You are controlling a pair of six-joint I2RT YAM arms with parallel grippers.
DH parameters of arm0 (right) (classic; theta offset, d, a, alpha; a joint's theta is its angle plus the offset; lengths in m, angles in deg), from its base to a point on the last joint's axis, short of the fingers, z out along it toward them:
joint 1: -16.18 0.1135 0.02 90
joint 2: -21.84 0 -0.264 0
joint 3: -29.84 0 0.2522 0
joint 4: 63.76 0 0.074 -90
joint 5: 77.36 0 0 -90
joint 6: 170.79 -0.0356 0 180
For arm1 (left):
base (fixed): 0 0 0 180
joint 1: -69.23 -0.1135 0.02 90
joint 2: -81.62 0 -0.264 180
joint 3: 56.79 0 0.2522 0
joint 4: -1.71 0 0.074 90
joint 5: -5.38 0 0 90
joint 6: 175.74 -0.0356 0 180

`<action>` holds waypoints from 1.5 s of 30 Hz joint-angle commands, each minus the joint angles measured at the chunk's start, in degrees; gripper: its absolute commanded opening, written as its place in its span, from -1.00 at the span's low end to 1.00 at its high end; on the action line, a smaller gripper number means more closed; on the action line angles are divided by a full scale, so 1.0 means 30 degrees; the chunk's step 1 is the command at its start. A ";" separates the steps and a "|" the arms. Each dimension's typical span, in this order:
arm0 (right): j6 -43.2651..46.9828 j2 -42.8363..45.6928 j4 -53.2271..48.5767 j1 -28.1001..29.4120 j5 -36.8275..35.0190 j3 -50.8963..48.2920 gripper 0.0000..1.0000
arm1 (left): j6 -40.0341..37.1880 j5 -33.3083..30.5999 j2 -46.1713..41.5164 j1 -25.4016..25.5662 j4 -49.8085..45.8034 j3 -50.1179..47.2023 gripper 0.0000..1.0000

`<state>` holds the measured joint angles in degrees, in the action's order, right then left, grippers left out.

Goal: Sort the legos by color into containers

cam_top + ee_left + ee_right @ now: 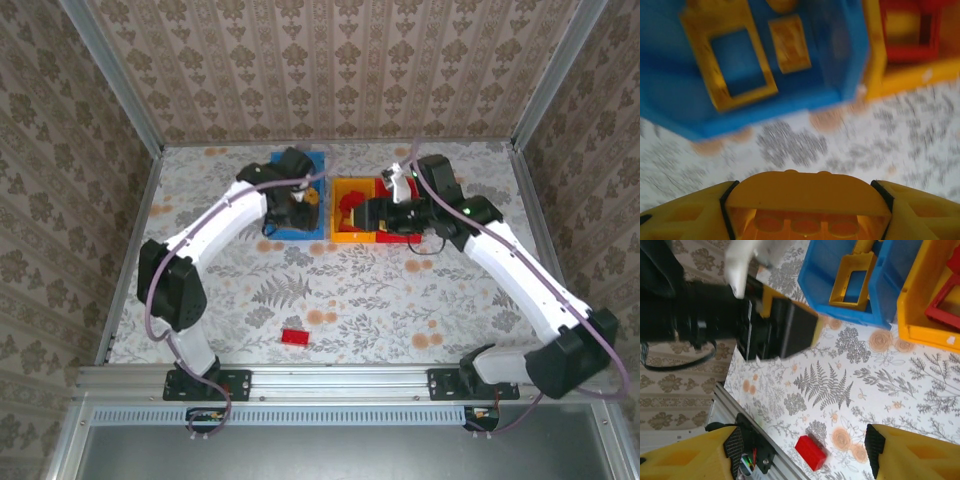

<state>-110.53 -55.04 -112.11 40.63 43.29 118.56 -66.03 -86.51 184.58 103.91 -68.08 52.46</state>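
My left gripper [807,205] is shut on a yellow-orange lego [807,190], whose hollow underside faces the camera. It hangs at the near edge of the blue container [850,60], which holds a yellow frame lego [722,95] and a flat yellow lego [790,42]. From above, the left gripper [300,210] is over the blue container [316,160]. My right gripper [372,213] hovers by the yellow container [345,237] and the red container [400,238]. The right gripper [804,446] is open with nothing in it. A red lego [811,452] lies far below on the table, near the front edge [295,337].
The yellow container [920,330] holds a red frame lego [942,312] and stands beside the blue container [820,282]. The left arm's black wrist [780,330] crosses the right wrist view. The table's front rail [340,378] runs close to the red lego. Walls enclose the table.
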 commanded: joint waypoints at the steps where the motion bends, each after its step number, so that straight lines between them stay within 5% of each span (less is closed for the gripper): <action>1: 0.0035 -0.1731 -0.0372 0.0171 -0.0235 0.2231 0.37 | -0.1404 -0.0159 0.1942 -0.1298 0.0109 0.2388 0.23; 15: -0.0358 -0.3964 -0.1346 0.0381 -0.0946 0.4549 0.36 | -0.1784 -0.1077 1.0110 -0.2711 0.0197 1.0984 0.24; 22: -0.0150 -0.4115 -0.1708 0.0376 -0.0960 0.4546 0.38 | -0.1306 -0.1080 1.0915 -0.2718 0.0029 1.1368 0.55; 26: 0.0162 -0.4110 -0.2027 0.0380 -0.1088 0.4431 0.39 | -0.1275 -0.1064 1.0341 -0.2706 -0.0066 1.1503 0.70; 33: 0.1527 -0.3527 -0.2226 0.0533 -0.1853 0.3465 0.37 | -0.0317 -0.0887 0.7629 -0.2449 0.0422 1.0517 0.65; 45: 0.8457 -0.3648 -0.3230 0.6156 -0.4359 0.0815 0.40 | 0.4968 0.0315 -0.1535 -0.2282 0.3469 0.1308 -0.06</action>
<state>-92.58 -66.34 -119.32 55.27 33.09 122.52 -56.44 -85.94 184.47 97.02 -58.49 62.60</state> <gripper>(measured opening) 0.697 0.490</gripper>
